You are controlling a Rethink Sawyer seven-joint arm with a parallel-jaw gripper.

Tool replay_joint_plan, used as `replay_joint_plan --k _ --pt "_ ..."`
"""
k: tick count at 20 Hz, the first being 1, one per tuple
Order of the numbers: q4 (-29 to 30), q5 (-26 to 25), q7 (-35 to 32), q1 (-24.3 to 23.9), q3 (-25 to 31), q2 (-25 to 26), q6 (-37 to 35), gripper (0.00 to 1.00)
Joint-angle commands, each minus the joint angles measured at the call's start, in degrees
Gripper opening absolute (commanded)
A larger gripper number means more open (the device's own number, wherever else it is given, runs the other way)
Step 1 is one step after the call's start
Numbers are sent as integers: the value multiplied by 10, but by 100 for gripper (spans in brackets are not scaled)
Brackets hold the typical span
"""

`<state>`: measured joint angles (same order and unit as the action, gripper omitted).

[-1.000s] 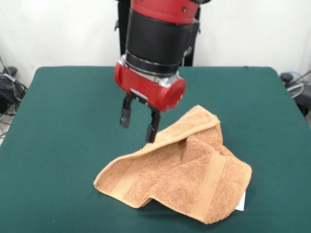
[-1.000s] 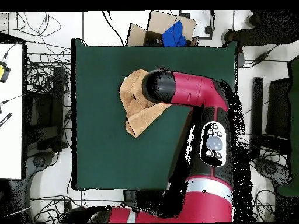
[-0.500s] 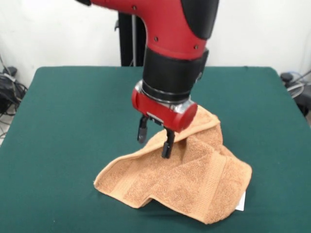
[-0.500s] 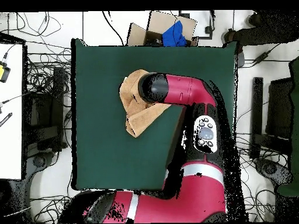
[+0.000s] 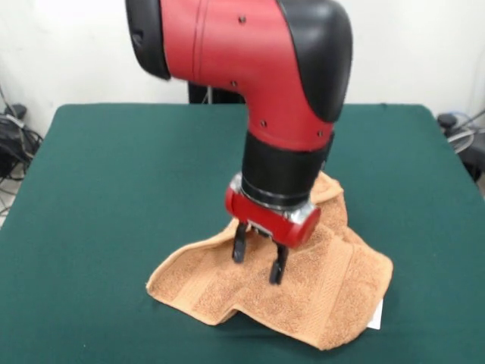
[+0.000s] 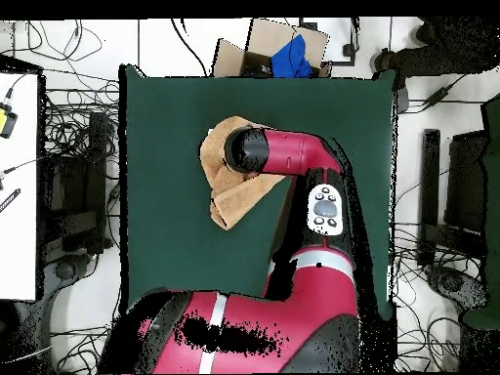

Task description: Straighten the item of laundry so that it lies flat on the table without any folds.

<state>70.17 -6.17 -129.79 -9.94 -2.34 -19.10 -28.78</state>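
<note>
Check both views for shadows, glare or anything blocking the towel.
Front view: even light, no glare; the open tool hangs over the towel, a dark shadow shows under the towel's lifted front fold, and the arm hides part of its far side. Overhead view: the arm covers much of the towel; the table reads flat dark green, no glare.

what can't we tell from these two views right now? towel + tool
- Front view: whether the tool fingertips touch the towel or hover just above; no depth cue.
- Front view: the towel's rear middle, hidden behind the arm's wrist.
- Overhead view: the tool itself and the towel's centre, covered by the arm.
- White tag: too small to read.
</note>
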Motion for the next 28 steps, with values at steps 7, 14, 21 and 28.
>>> replay_joint_plan --k 7,14,21,28 --pt "-88 2 -47 17 33 129 93 100" --pt "-128 13 -75 33 17 162 118 100" --pt "-190 24 -103 46 -12 200 139 100" --pt "-209 26 -88 39 -10 211 131 100"
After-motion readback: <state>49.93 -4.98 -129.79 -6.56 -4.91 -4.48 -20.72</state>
